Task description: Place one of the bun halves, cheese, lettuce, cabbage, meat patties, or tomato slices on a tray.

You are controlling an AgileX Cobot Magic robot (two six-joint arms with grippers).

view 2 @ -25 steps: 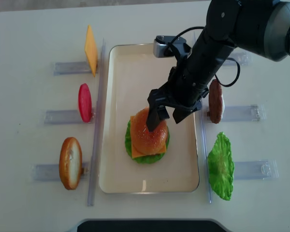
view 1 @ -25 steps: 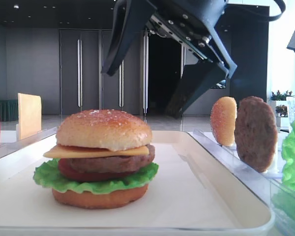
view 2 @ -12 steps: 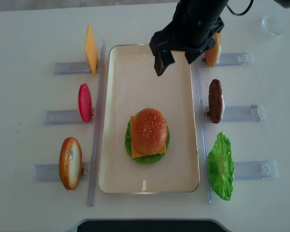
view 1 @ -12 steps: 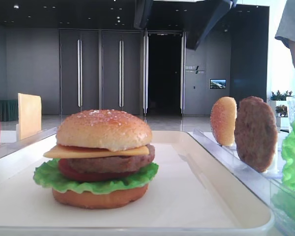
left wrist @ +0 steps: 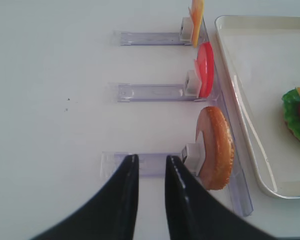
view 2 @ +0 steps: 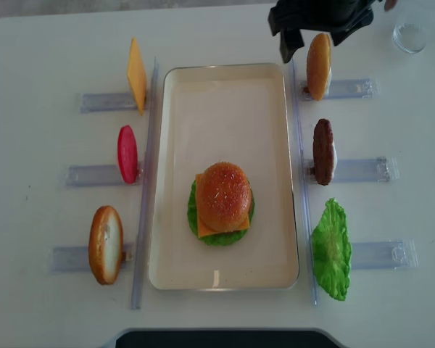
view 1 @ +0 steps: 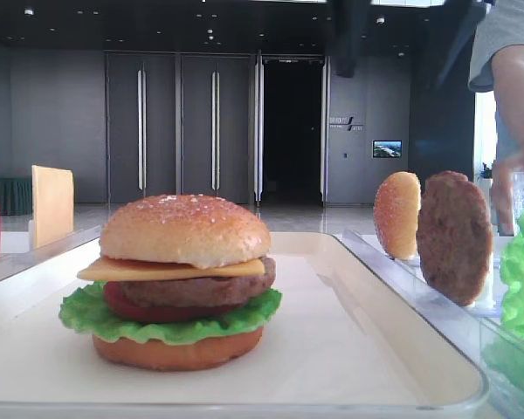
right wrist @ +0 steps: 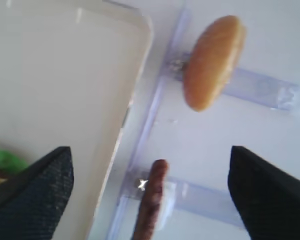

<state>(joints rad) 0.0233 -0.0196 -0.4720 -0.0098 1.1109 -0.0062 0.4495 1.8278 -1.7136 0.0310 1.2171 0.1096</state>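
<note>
A stacked burger stands on the cream tray, topped by a domed sesame bun half over cheese, patty, tomato and lettuce. My right gripper hovers open and empty high over the tray's far right corner, above an upright bun half. In the right wrist view the right gripper frames that bun and a meat patty. My left gripper hangs with a narrow empty gap beside another bun half. Cheese, tomato and lettuce stand in racks.
Clear plastic racks line both long sides of the tray. A drinking glass stands at the far right corner. A person's arm shows at the right edge of the exterior high view.
My right gripper has risen from just above the burger and moved to the far right, over the racked bun half. The burger stays put. A person's arm has come into view.
</note>
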